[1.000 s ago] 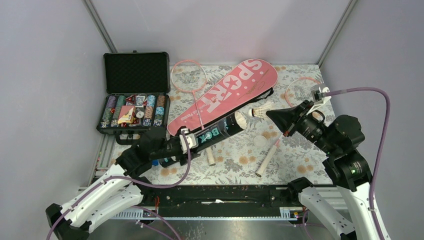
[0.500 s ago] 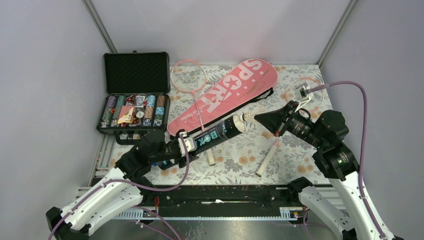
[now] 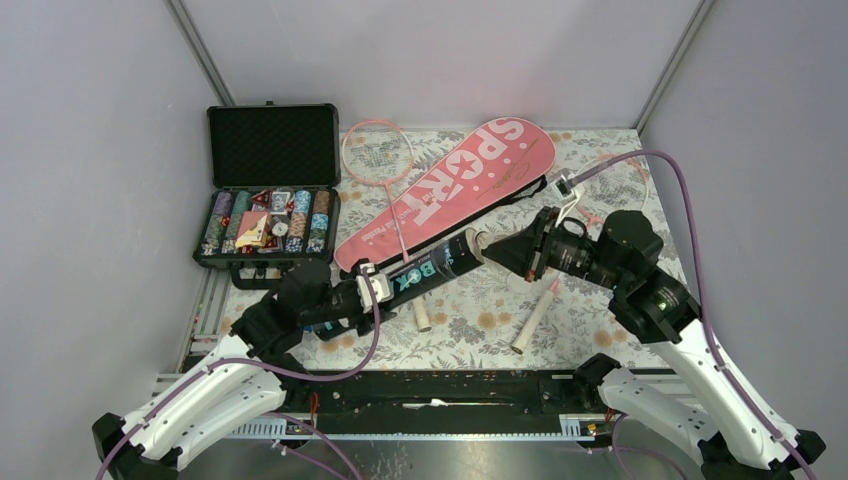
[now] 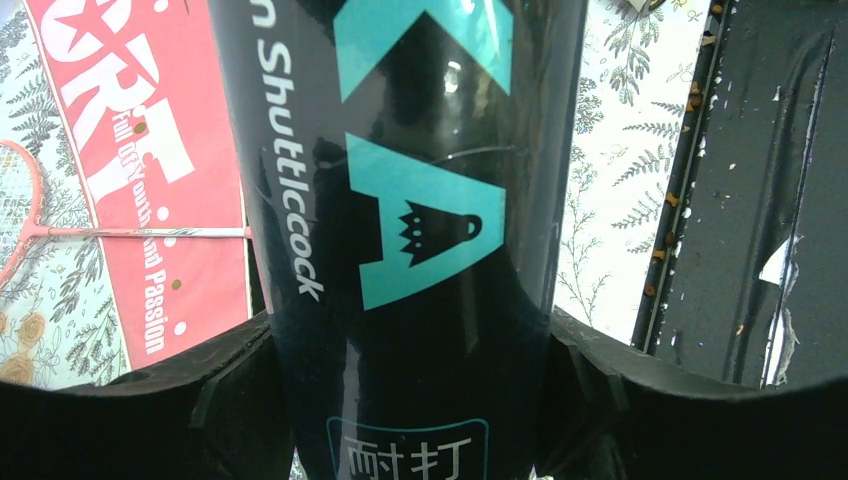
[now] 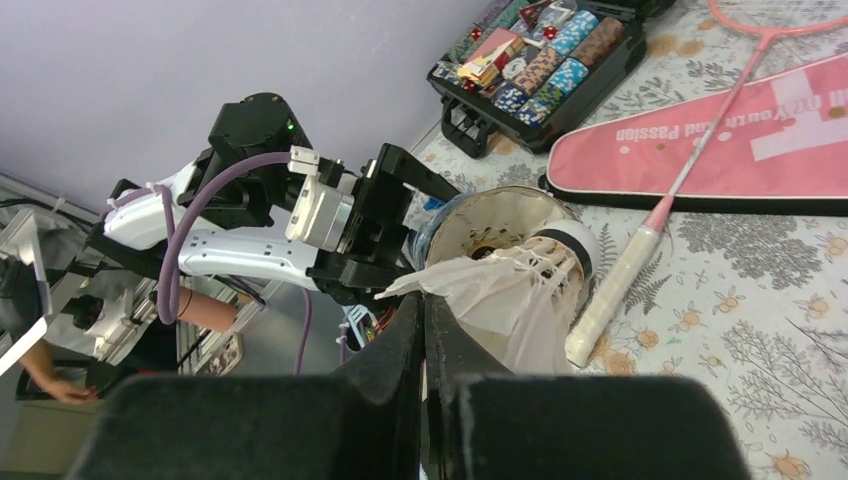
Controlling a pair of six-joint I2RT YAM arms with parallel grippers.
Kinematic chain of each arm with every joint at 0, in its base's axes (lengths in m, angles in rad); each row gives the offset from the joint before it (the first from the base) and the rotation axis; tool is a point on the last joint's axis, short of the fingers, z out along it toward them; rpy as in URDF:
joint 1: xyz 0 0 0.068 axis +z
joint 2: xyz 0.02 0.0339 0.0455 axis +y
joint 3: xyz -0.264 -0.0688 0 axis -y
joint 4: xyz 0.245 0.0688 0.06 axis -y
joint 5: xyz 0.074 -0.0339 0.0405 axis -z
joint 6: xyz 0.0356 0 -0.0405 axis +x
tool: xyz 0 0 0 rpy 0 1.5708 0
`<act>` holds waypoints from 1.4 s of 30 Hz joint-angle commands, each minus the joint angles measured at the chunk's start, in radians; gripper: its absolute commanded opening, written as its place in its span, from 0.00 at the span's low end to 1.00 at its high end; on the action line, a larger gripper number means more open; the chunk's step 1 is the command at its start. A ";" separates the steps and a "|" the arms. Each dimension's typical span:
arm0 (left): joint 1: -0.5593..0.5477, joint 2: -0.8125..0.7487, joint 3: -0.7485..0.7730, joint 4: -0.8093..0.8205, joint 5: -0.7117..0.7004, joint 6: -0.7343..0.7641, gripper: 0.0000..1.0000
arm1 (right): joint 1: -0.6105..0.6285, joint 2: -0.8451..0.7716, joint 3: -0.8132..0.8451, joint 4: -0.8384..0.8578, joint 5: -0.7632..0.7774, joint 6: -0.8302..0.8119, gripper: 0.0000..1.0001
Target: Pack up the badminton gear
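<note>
**Shuttlecock at tube mouth, both hands engaged**

Left hand (image 4: 420,420): closed around the lower part of the black tube (image 3: 440,262), one finger (image 4: 130,400) pressed to each side. The tube is held off the floral surface (image 3: 470,325), slanted up and to the right. Its open end faces the right hand. The left wrist view is filled with the teal lettering and a shuttlecock logo.

Right hand (image 5: 422,300): fingers pinched nearly together on the feather skirt of a white shuttlecock (image 5: 520,285). The cork end points away from the hand and lies against the rim of the tube's mouth. Cannot tell whether the cork is past the rim.

Other gear:
- Pink "SPORT" bag (image 3: 450,190) lies flat and diagonal at the middle back of the surface.
- One pink racket (image 3: 378,152) lies with its hoop beside the bag's upper left and its shaft across the bag.
- Second racket (image 3: 533,318): its white handle lies below the right hand; its shaft is mostly hidden by the right arm.

An open black chip case (image 3: 268,190) sits at back left, apart from the gear.
</note>
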 commanded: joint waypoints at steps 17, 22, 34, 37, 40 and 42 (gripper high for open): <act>-0.003 -0.018 -0.013 0.139 0.139 0.050 0.38 | 0.008 0.024 0.084 -0.097 0.018 -0.052 0.00; -0.003 -0.031 -0.017 0.142 0.171 0.050 0.38 | 0.011 0.065 0.058 -0.040 -0.011 -0.032 0.00; -0.003 -0.038 -0.019 0.152 0.166 0.044 0.38 | 0.040 0.078 -0.047 0.072 -0.037 0.033 0.00; -0.004 -0.046 -0.020 0.160 0.164 0.039 0.38 | 0.049 0.092 -0.056 0.100 -0.053 0.053 0.00; -0.004 -0.058 -0.026 0.167 0.158 0.041 0.38 | 0.060 0.104 -0.072 0.138 -0.059 0.073 0.00; -0.003 -0.065 -0.029 0.170 0.147 0.042 0.38 | 0.069 0.114 -0.078 0.150 -0.063 0.083 0.00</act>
